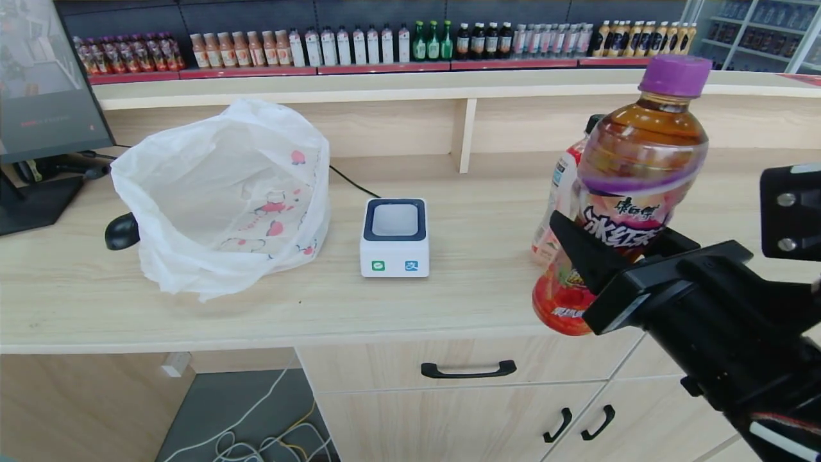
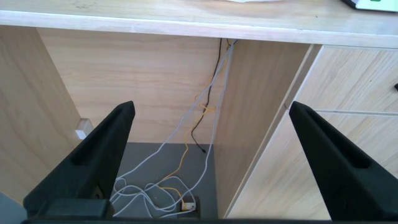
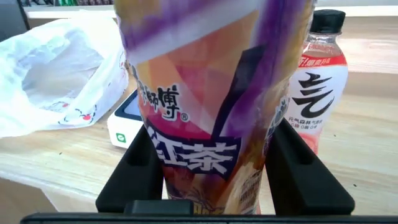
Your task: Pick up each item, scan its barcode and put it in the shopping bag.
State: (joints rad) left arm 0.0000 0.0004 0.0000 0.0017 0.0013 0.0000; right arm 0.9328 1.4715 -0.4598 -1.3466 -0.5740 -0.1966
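Right gripper: its flat, matte black fingers are clamped on opposite sides of the tea bottle, at the lower half of the label.
Tea bottle: a clear plastic bottle of amber liquid is held upright, slightly tilted, above the counter's front right edge. It is wrapped in a glossy label of purple, red and orange and has a ribbed purple cap.
Second bottle: a slimmer bottle with a pale pink and white label and a black cap stands on the counter just behind the held one (partly hidden by it in the head view).
Scanner: a small white box with rounded corners and a dark-framed grey window on top is set mid-counter, between the bottles and the bag.
Shopping bag: a thin, crinkled, translucent white plastic bag with small red prints stands open-mouthed on the counter's left part.
Counter: a smooth, pale wood-grain top over drawers with curved black handles.
Left gripper: its black wedge-shaped fingers are spread wide with nothing between them, low before the counter's open bay, where loose white and yellow cables trail onto the floor.
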